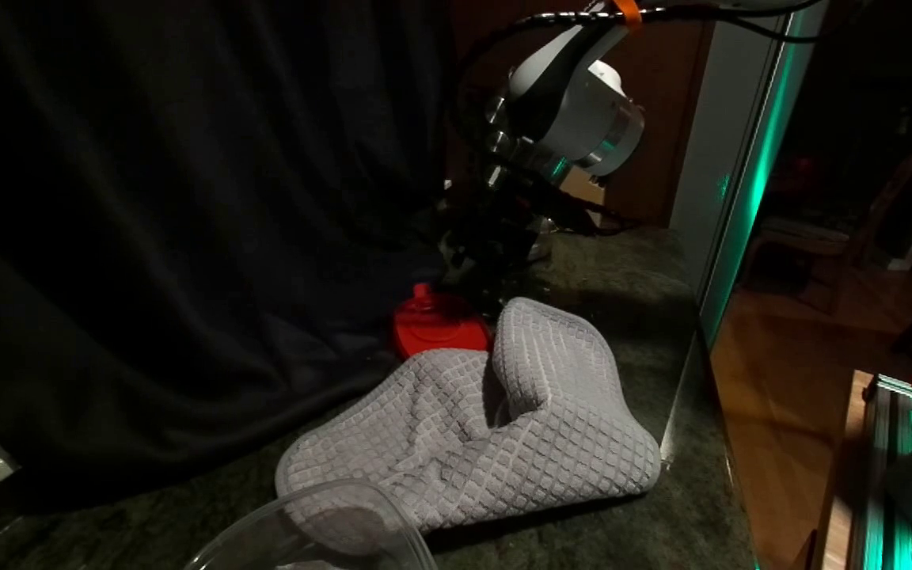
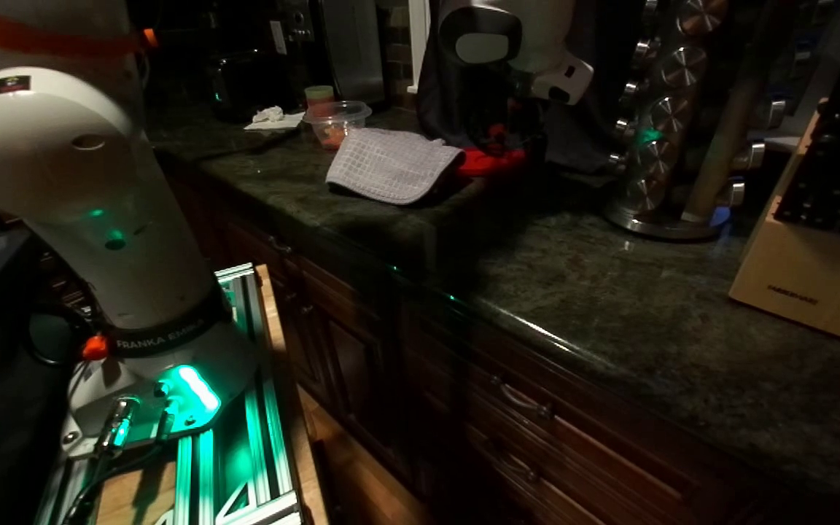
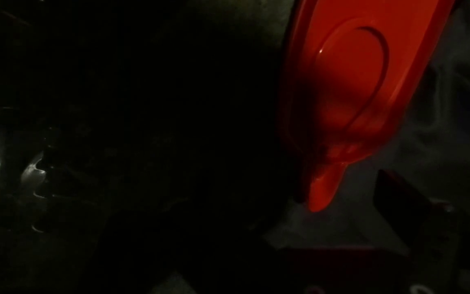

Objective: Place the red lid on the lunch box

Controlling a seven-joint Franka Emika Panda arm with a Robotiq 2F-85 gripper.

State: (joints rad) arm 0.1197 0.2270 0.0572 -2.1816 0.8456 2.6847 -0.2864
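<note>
The red lid [image 3: 353, 77] is seen in the wrist view just ahead of the gripper [image 3: 327, 220], right of centre, its small tab pointed toward the jaws. The jaws are judged to be spread: one finger [image 3: 402, 208] is made out to the right of the tab, a gap left between; the opposite finger is lost in shadow, so the full width cannot be told. Nothing is seen to be gripped. In both exterior views the gripper is held low over the counter [image 2: 551, 270], close by the lid; contact cannot be settled, that area being very dark. In an exterior view the lid's left side is bordered by a dark curtain [image 1: 187, 237], and its near edge is hidden behind a grey quilted oven mitt [image 1: 559, 455]. The space between lid and lunch box [image 2: 340, 109] is taken up by this mitt, rumpled, one end raised in a fold. The lunch box is found upright and open-topped, something orange-red inside. In an exterior view, crumpled white paper [image 2: 270, 117] is noted to its left; well right of the lid, a metal rack [image 2: 657, 153] and a wooden knife block [image 2: 806, 262] are placed.
</note>
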